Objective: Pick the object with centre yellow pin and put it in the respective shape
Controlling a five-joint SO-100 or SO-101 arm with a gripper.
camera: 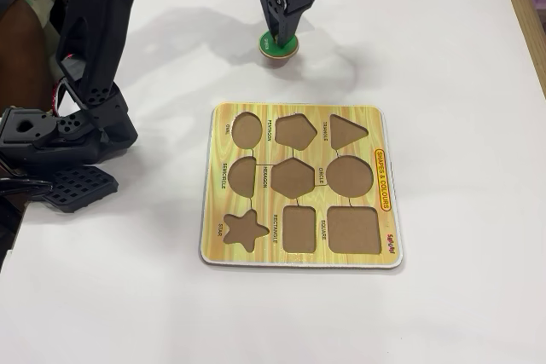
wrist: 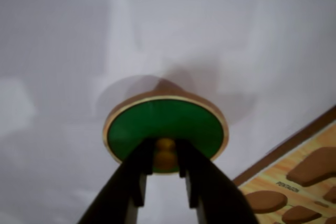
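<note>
Fingers (wrist: 137, 177) of the gripper (wrist: 166, 169) are closing on the small yellow knob (wrist: 166, 153) at the middle of the green disc (wrist: 165, 124), one dark finger on each side of it in the wrist view, so the claw is clamped on the disc by its pin rather than by its wide rim. That hold is making sense: the knob is the only narrow part the jaws can span, and gripping it from above is keeping the disc flat. In the fixed view the disc (camera: 279, 43) is held directly under the gripper just above the white table (camera: 444, 57), well apart from the yellow puzzle board (camera: 220, 210) and beyond the board's far edge as that camera sees it. The disc is just clear of the table; its shadow is lying close beneath it. The round cutout labelled CIRCLE (camera: 349, 175) is lying empty in the board's middle row, at the right end in the fixed view, beside the hexagon cutout (camera: 293, 176), and the disc is probably heading there next.
</note>
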